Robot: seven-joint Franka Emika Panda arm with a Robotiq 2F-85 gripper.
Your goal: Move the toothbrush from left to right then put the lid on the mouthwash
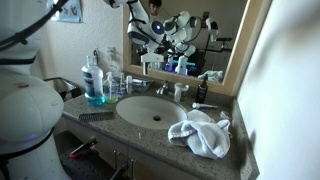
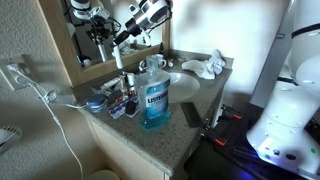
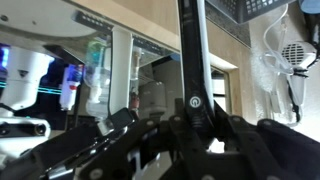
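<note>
Mouthwash point(image 2: 155, 98) is standing below the gripper point(image 2: 121, 42), seemingly capped; gripper closed on the toothbrush, so both steps are looking unfinished.

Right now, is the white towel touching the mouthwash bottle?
Apart. In an exterior view the mouthwash bottle stands at one side of the sink basin and the white towel lies at the other, the basin between them.
</note>
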